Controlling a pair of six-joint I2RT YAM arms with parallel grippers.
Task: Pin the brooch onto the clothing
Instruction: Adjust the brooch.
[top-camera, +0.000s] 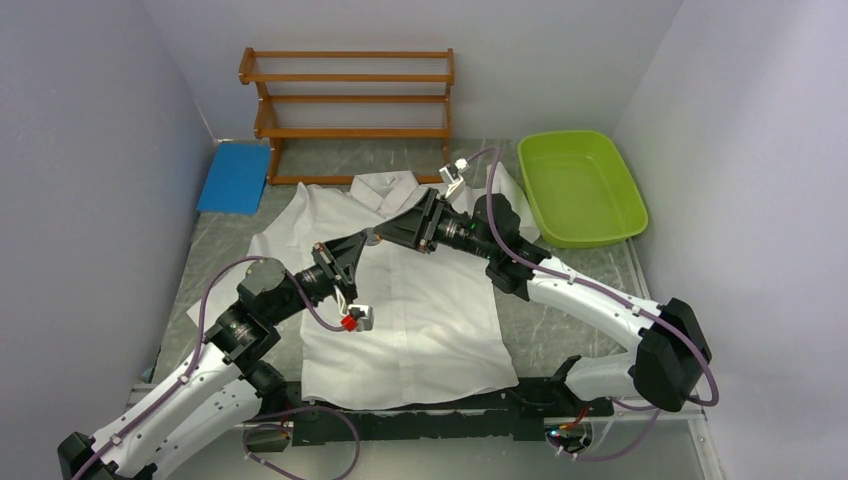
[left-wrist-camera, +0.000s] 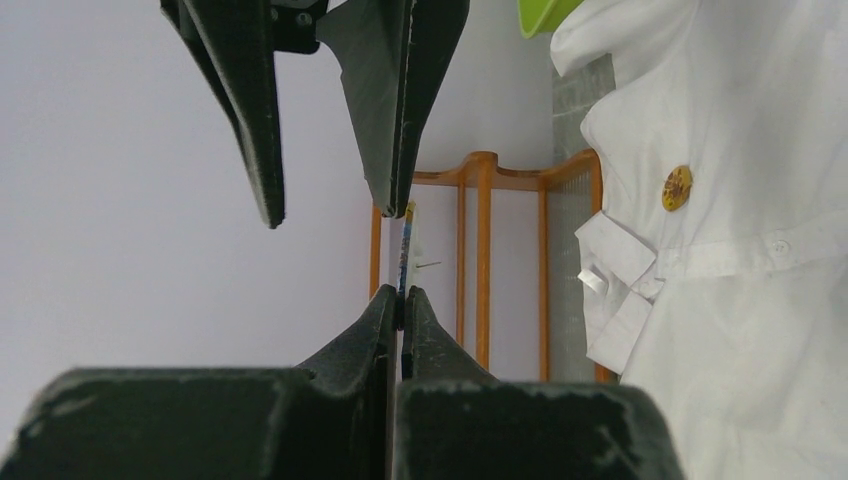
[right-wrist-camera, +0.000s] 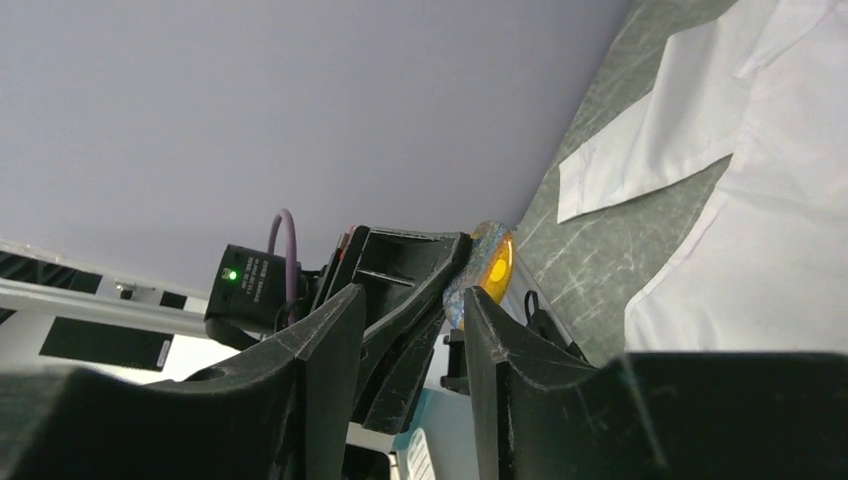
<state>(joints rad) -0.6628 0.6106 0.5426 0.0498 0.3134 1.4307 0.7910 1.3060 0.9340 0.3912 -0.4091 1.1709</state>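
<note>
1. Shirt lies flat, front up, on the surface, collar toward the far wall. Both arms meet above its chest, just below the collar.
2. Left end effector: jaws pressed together on the brooch, which it pinches by the edge. The brooch is a round disc with an orange centre and a bluish rim. It is up in the air, not on the fabric.
3. Right end effector: jaws part open, nothing between them. In the left wrist view one finger tip sits right at the top edge of the brooch; I cannot tell whether it touches.
4. A thin pale sliver sticks out beside the brooch in the left wrist view. It may be the pin; I cannot tell whether the clasp is open.
5. A small yellow disc sits on the shirt near the collar. I cannot tell what it is.
6. Progress, my judgement: brooch picked up and presented, pinning not begun. Left to do: free the pin, bring it down to the fabric, push through, close the clasp.
</note>
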